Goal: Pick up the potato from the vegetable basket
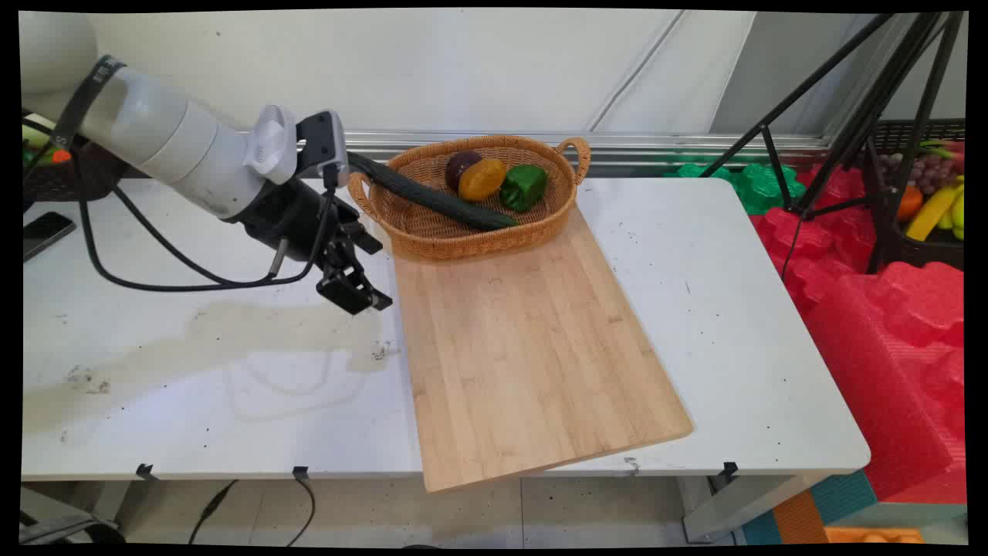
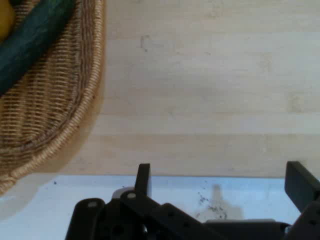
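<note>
My black gripper (image 1: 356, 293) hangs low over the white table (image 1: 193, 371), just left of the wooden cutting board (image 1: 525, 340). In the hand view the gripper (image 2: 220, 182) is open, its two fingers (image 2: 143, 180) wide apart with nothing between them, over the board's edge (image 2: 200, 100). A wicker basket (image 1: 471, 235) stands at the board's far end and holds a long dark cucumber (image 1: 432, 199), a purple fruit (image 1: 461, 166), an orange-yellow fruit (image 1: 482, 179) and a green pepper (image 1: 523, 187). The basket (image 2: 45, 110) and cucumber (image 2: 30, 35) fill the hand view's upper left.
A black phone (image 1: 45, 230) lies at the table's left edge. A black tripod (image 1: 849, 131) stands at the right beside red and green foam blocks (image 1: 880, 309) and a crate of fruit (image 1: 930, 201). Black cables (image 1: 154, 262) hang from the arm.
</note>
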### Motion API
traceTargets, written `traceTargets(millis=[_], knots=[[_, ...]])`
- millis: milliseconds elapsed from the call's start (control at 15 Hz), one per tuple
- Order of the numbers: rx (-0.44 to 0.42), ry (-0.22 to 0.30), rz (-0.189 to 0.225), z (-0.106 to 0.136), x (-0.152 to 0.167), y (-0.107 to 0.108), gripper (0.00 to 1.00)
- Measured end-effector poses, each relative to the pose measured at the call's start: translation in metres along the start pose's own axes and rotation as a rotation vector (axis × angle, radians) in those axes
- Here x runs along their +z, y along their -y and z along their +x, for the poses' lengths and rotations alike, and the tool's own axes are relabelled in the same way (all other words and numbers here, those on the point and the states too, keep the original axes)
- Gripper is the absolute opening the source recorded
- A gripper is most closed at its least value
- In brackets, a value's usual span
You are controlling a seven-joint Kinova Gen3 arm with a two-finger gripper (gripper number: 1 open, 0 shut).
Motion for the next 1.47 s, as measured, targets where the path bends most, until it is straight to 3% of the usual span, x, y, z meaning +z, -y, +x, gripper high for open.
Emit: traceTargets(millis=[600,800,1067,1467], knots=[[-0.03,-0.062,0.112,0.035,-0.019,0.036,1.0],[-0.036,-0.087,0.157,0.059,-0.02,0.06,1.0],[-0.056,-0.11,0.209,0.086,-0.012,0.092,1.0],[-0.081,-0.102,0.264,0.107,0.012,0.131,1.0]])
